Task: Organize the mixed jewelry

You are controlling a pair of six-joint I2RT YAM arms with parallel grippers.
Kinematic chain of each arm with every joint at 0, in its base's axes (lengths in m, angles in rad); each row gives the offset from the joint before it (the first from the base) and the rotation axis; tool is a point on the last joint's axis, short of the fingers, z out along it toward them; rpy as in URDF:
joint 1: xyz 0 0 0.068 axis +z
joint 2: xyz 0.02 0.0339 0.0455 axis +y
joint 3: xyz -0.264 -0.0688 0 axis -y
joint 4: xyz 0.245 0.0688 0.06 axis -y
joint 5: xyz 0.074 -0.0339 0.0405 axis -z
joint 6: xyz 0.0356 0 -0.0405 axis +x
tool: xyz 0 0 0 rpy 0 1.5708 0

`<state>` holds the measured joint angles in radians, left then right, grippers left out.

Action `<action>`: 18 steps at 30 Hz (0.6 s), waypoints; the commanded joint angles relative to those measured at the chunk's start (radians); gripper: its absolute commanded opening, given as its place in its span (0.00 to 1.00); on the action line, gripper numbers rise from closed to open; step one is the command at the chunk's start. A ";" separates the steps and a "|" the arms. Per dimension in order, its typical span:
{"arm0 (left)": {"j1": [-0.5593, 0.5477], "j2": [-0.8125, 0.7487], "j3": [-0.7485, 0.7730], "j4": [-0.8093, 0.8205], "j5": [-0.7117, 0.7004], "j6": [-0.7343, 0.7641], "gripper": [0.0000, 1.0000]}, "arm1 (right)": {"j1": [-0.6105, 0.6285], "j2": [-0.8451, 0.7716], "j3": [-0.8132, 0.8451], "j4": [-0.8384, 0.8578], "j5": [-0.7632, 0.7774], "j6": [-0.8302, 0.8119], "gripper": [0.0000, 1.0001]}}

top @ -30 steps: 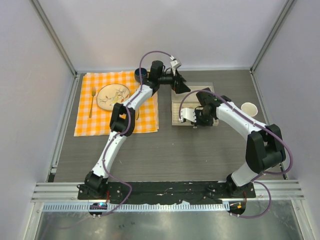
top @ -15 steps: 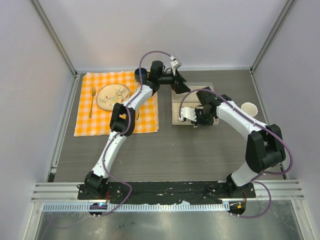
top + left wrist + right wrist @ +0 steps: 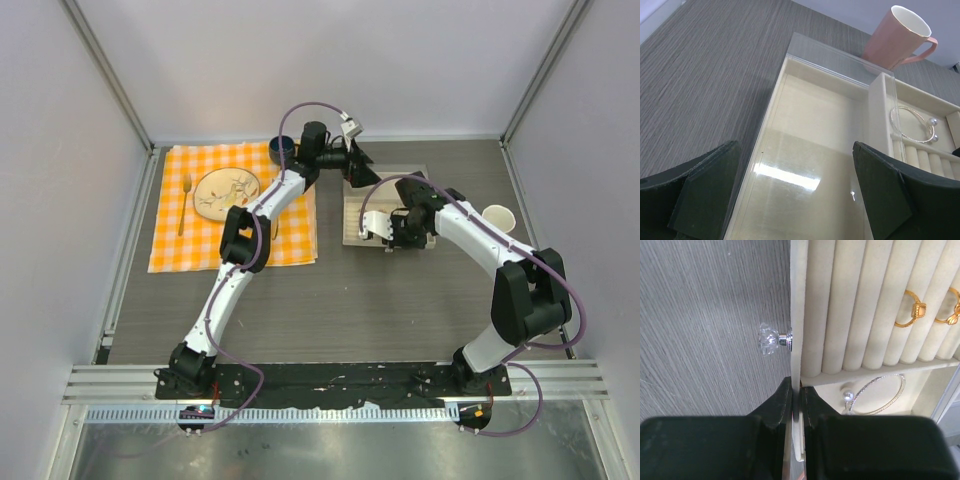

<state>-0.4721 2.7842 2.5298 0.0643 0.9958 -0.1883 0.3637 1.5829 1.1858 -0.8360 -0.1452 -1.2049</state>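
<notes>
With bare grey wooden desk (image 3: 705,315) lying open alongside, the right end effector (image 3: 796,395) is clamping the beige jewellery tray (image 3: 798,315) by its thin front wall near one clear crystal knob (image 3: 771,338), two gold rings (image 3: 911,310) and one thin silver hoop (image 3: 910,137) are lying inside, and the left end effector (image 3: 795,190) is hovering, fingers apart, over the far compartment before one pink mug (image 3: 897,37).

The overhead view is lit evenly and brightly; only faint shadows are cast on the table (image 3: 330,300). In the left wrist view, a white streak of glare is reflected off the clear lid (image 3: 790,175) of the tray (image 3: 880,115), and the dark fingers (image 3: 695,200) are blurred. In the right wrist view, the near fingers (image 3: 715,450) are softened, while the gold rings (image 3: 912,312) are rendered sharply.
</notes>
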 commanded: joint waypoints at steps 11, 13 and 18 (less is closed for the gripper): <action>-0.023 0.012 -0.003 0.026 0.037 -0.023 1.00 | -0.005 -0.020 0.021 0.107 0.002 -0.022 0.01; -0.023 0.012 -0.003 0.026 0.038 -0.023 1.00 | -0.005 -0.020 0.026 0.097 0.009 -0.027 0.01; -0.023 0.012 -0.006 0.026 0.040 -0.023 1.00 | -0.005 -0.009 0.046 0.077 0.030 -0.036 0.01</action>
<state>-0.4778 2.7853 2.5298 0.0711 0.9962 -0.2020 0.3622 1.5829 1.1854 -0.8192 -0.1371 -1.2076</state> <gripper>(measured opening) 0.996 0.128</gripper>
